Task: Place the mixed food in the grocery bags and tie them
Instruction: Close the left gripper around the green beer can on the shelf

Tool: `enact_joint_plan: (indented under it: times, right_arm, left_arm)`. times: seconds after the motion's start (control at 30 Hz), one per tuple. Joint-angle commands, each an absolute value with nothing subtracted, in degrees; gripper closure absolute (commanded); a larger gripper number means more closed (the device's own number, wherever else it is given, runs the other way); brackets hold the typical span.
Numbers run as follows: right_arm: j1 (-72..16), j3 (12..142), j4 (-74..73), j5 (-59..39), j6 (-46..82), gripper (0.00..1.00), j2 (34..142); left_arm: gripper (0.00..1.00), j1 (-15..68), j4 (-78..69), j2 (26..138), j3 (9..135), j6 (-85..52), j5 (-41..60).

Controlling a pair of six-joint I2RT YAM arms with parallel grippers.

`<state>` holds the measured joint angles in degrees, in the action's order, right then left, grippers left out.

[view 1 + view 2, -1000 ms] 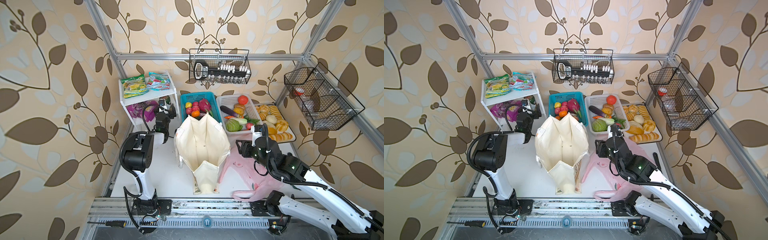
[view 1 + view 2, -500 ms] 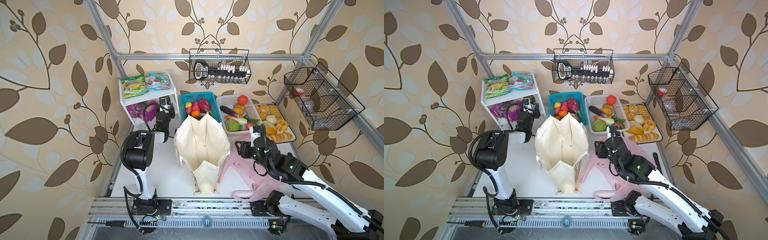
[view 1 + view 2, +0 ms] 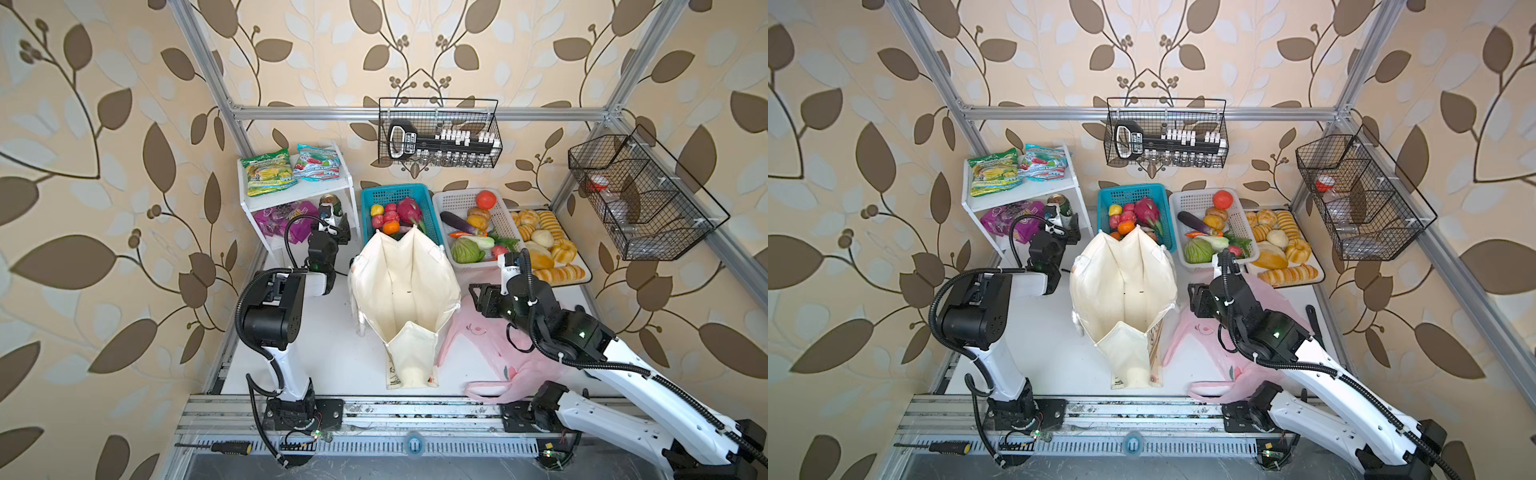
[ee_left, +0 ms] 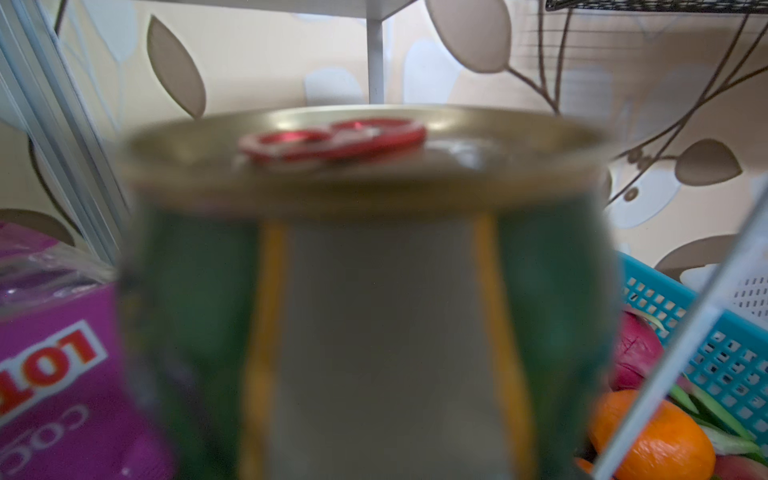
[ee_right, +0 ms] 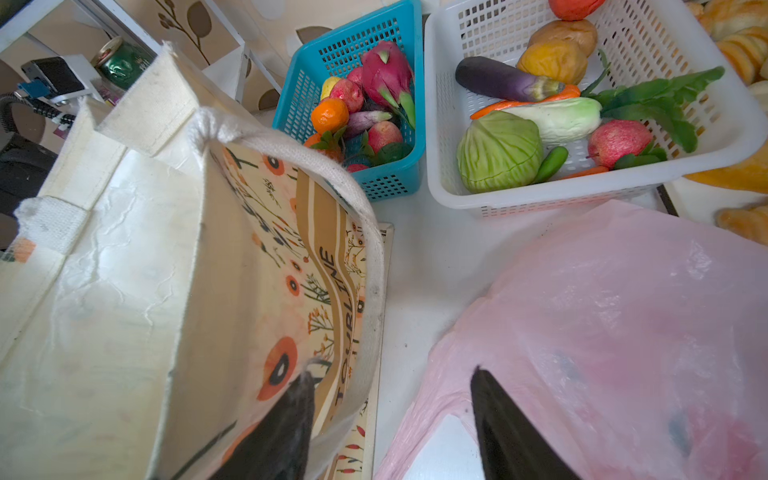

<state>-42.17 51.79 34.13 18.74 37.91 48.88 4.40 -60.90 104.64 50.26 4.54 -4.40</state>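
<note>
Left wrist view: green-white can (image 4: 374,311) sits close before the left fingers (image 3: 342,226)

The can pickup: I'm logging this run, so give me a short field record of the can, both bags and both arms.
can: upright on the white shelf's lower level, beside the purple snack pouch
canvas tote: standing open mid-table, no food seen inside
pink plastic bag: lying flat, right of the canvas tote
left arm: at the can; jaws hidden, grip unclear
right arm: jaws open by the canvas tote's rim
</note>
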Motion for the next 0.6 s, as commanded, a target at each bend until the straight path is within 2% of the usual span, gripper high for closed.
enact_joint_plan:
  times: [0.0,0.17,0.37,0.57]
  right_arm:
    - [-41.9,50.8,35.0,18.4,38.6,0.39,48.8]
    - [-41.9,50.6,35.3,18.5,38.5,0.39,48.6]
    - [-41.8,50.6,35.4,18.4,38.4,0.39,48.8]
    - [-41.7,50.4,35.5,18.3,38.4,0.39,48.9]
  left_arm:
    - [0.20,4.1,-61.4,104.7,52.0,4.1,-4.6]
    - [0.14,4.1,-61.1,106.1,54.1,3.0,-4.7]
    - [0.18,4.1,-59.4,107.2,55.7,3.1,-5.4]
    - [0.41,4.0,-59.2,106.8,54.7,3.9,-3.2]
